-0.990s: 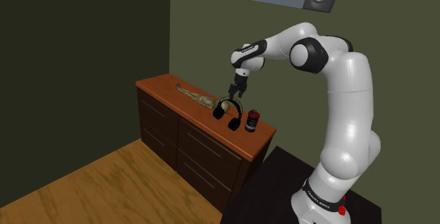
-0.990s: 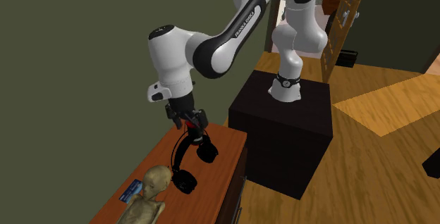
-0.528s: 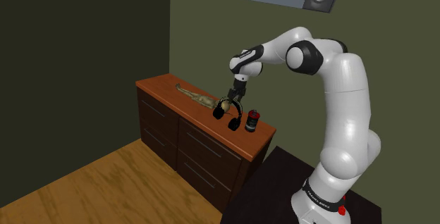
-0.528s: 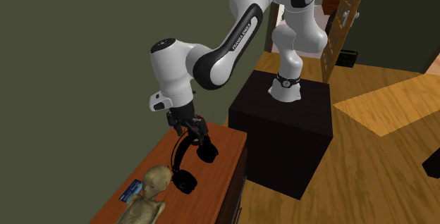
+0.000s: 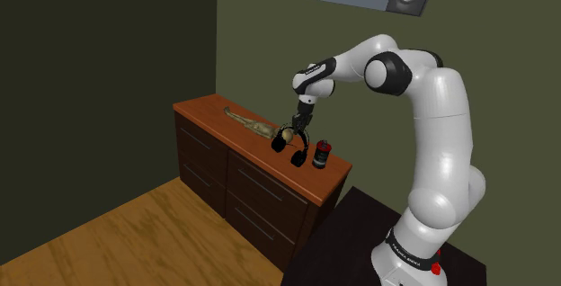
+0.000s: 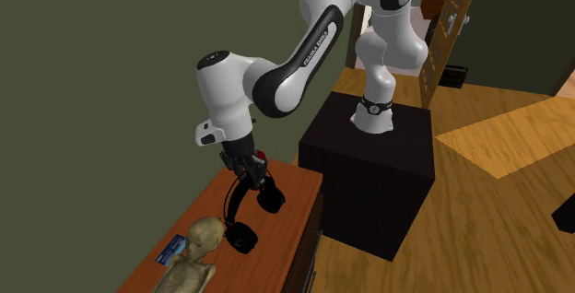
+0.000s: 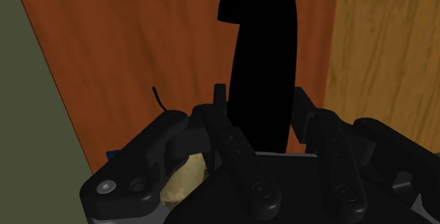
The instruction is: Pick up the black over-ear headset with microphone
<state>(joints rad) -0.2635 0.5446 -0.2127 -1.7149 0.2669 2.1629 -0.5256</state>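
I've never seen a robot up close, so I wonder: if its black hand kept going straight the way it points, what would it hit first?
Probably the headset: its band sits between the open jaws of the hand. The dresser top lies beneath. Depth is hard to judge.

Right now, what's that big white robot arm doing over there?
The white robot arm is reaching down to a wooden dresser for the black headset. Its black gripper is right at the headset's top band, and the headset sits on the dresser, not lifted yet. A little greenish figure lies on one side of it and a small dark can with a red top stands on the other.
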